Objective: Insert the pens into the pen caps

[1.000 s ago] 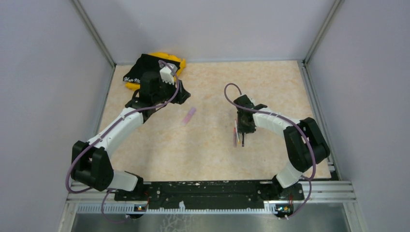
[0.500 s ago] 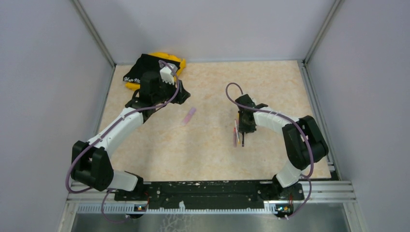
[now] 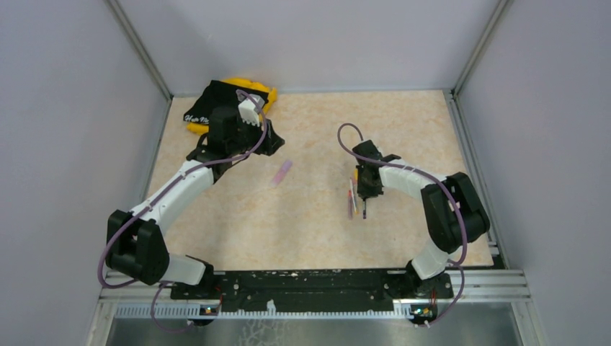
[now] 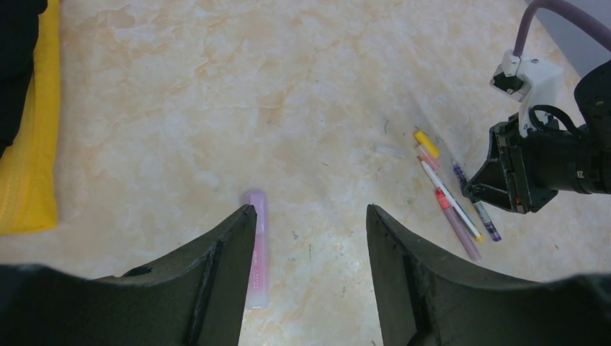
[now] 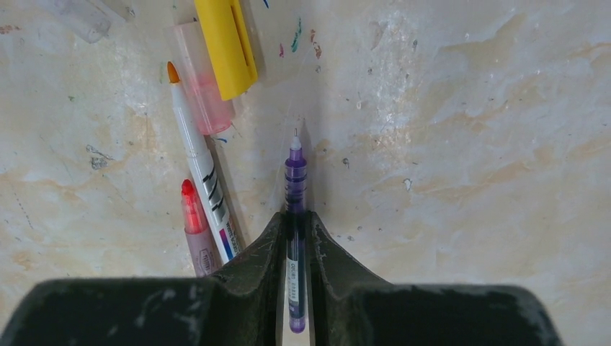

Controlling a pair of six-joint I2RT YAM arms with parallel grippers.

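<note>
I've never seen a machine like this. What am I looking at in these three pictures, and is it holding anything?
These are two robot arms, the left arm and the right arm, bolted to the near edge of a table. The wide picture comes from a fixed camera above and behind them. The other two come from a small camera on each wrist, so the dark prongs at the bottom of those pictures are that arm's own gripper.

The left gripper is open and holds nothing. A pink pen with a lilac cap on it lies on the table below it. The right gripper is closed on a dark purple pen. Beside that pen lie a white pen with an orange tip, a pinkish-red pen, a yellow cap and a pink cap.
</note>
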